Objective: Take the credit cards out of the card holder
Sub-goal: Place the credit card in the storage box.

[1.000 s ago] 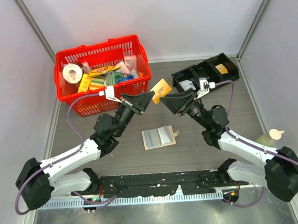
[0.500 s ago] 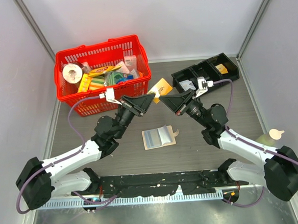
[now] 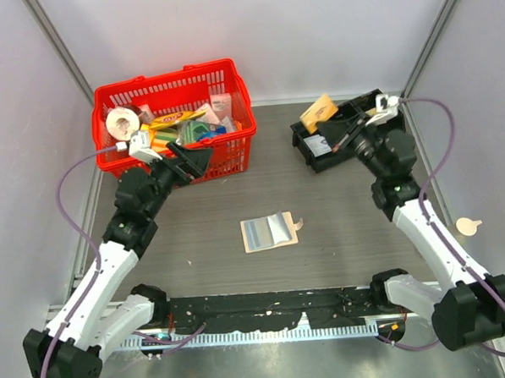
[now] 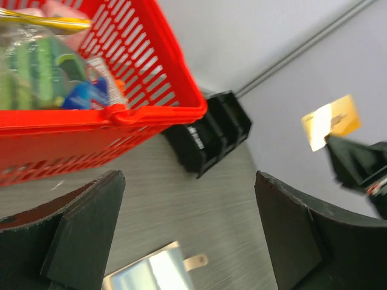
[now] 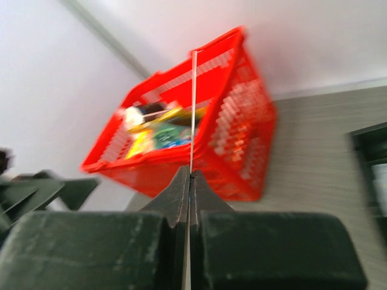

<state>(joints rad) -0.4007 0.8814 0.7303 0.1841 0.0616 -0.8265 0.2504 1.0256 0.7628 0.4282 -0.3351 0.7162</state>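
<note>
The card (image 3: 320,111), yellow-orange with a pale band, is clamped upright in the right gripper's (image 3: 334,125) jaws above the black tray (image 3: 299,136) at the desk's far right corner. The tan holder (image 3: 270,232) lies open mid-desk, its shiny blue-grey sleeves facing up. The left gripper (image 3: 193,162) hangs beside the red basket (image 3: 166,75), jaws apart, holding nothing.
</note>
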